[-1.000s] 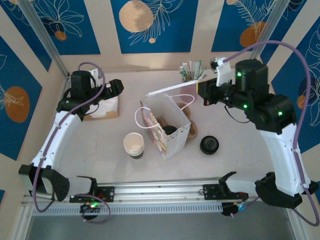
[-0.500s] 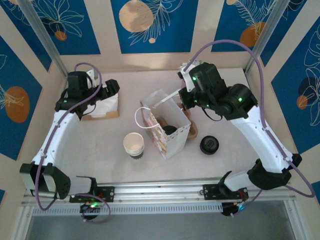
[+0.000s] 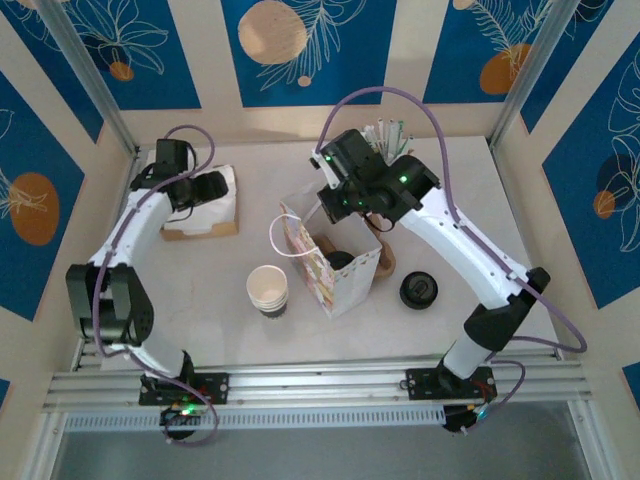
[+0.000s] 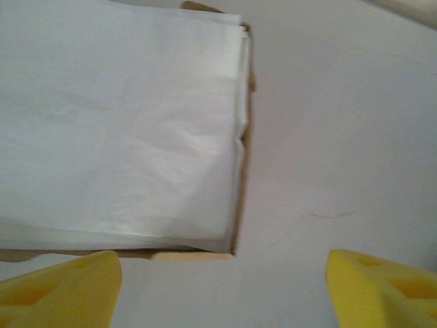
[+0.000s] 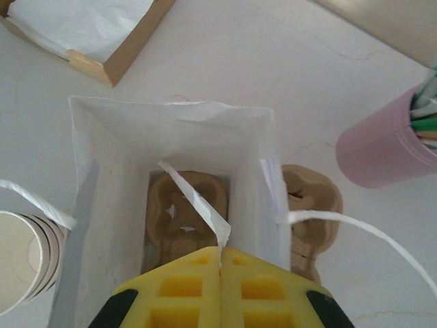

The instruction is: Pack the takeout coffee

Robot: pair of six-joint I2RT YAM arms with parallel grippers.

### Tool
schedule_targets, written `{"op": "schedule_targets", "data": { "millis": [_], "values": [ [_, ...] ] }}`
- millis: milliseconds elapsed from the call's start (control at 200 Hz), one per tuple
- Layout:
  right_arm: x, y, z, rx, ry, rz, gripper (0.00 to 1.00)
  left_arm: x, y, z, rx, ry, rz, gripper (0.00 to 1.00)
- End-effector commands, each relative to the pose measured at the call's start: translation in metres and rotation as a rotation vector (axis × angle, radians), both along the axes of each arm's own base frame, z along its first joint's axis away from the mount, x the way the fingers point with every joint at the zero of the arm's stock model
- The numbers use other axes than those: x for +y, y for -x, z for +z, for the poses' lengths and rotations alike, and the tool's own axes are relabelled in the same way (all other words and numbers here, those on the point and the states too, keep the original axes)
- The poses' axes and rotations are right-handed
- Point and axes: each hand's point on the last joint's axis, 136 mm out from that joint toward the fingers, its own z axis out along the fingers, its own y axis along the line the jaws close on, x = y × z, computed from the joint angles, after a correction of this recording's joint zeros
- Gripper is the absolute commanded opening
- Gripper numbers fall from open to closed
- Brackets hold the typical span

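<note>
Your right claw [image 5: 220, 254] is pinched shut on a white paper-wrapped straw over the open bag [image 3: 322, 272], mid-bench. The takeout coffee [image 3: 418, 289] stands inside the bag, apart from that claw. Your left claw [image 4: 222, 272] hangs open over the napkin box [image 4: 123, 116] near the far-left corner.

The bag [image 5: 113, 181] is thin matt white paper, the carrier [image 5: 212, 186] inside rough brown pulp (moulded fibre, apparently); the tabletop [image 5: 273, 55] looks smooth, faintly veined.
</note>
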Motion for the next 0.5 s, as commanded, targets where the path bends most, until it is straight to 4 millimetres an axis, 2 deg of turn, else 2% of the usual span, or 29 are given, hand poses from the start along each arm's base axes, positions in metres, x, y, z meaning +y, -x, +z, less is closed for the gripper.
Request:
{"op": "schedule_targets", "data": {
  "millis": [0, 60, 130, 200, 285, 375, 495],
  "values": [
    [0.015, -0.004, -0.008, 0.033, -0.043, 0.041, 0.04, 0.032, -0.011, -0.014, 0.05, -0.084, 0.058, 0.77],
    [0.02, -0.007, -0.016, 0.058, -0.053, 0.049, 0.1, 0.038, -0.018, -0.025, 0.082, -0.091, 0.068, 0.75],
    [0.025, -0.01, -0.022, 0.084, -0.061, 0.055, 0.23, 0.044, -0.026, -0.039, 0.124, -0.101, 0.073, 0.74],
    [0.027, -0.012, -0.024, 0.096, -0.061, 0.059, 0.27, 0.047, -0.032, -0.05, 0.159, -0.116, 0.077, 0.72],
    [0.026, -0.012, -0.016, 0.092, -0.077, 0.056, 0.34, 0.049, -0.038, -0.059, 0.182, -0.122, 0.077, 0.7],
    [0.022, -0.01, -0.003, 0.086, -0.121, 0.049, 0.54, 0.05, -0.043, -0.067, 0.201, -0.127, 0.077, 0.69],
    [0.014, -0.003, 0.018, 0.087, -0.21, 0.048, 0.62, 0.053, -0.05, -0.075, 0.229, -0.145, 0.075, 0.66]
  ]
}}
